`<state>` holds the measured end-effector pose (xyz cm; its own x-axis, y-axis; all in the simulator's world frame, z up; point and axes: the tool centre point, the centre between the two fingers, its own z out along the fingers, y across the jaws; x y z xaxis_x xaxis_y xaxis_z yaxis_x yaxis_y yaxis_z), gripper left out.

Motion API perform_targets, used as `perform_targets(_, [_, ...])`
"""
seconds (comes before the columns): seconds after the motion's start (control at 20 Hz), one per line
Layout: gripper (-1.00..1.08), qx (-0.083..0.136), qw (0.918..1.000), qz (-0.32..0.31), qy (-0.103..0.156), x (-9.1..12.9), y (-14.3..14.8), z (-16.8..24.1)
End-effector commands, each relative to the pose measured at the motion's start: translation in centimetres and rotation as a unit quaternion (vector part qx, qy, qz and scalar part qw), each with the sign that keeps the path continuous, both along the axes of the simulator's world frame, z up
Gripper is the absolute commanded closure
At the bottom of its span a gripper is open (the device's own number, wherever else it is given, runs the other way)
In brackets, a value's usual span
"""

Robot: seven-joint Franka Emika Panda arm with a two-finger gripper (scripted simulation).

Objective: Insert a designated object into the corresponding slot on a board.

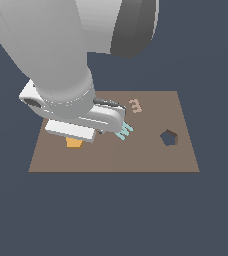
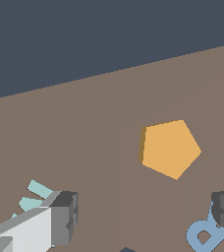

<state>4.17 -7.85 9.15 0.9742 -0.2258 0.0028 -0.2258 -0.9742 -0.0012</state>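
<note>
Wrist view: orange pentagon block (image 2: 170,149) lies flat on the brown board (image 2: 94,128), clear of both fingertips (image 2: 65,216) — jaws spread wide, nothing between them, gripper (image 2: 146,216) near the block but not touching it. Teal letter M (image 2: 34,196) sits beside one finger, blue letter R (image 2: 205,234) partly hidden by the other. Exterior view: arm covers the board's left part w/ the block (image 1: 74,142) peeking out under the hand. Pentagon slot (image 1: 169,137) is well apart, toward the exterior view's right — empty. A tan letter piece (image 1: 135,105) lies near the far edge.
</note>
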Motion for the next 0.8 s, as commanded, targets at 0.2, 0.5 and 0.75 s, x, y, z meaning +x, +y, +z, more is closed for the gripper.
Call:
perform_targets(0.2, [-0.92, 0.000, 0.9993, -0.038, 0.001, 1.2, -3.0, -3.0])
perform_targets(0.5, [-0.92, 0.000, 0.9986, -0.053, 0.002, 1.6, -4.2, -4.2])
perform_targets(0.75, [-0.92, 0.000, 0.9986, -0.053, 0.002, 1.5, -4.3, -4.2])
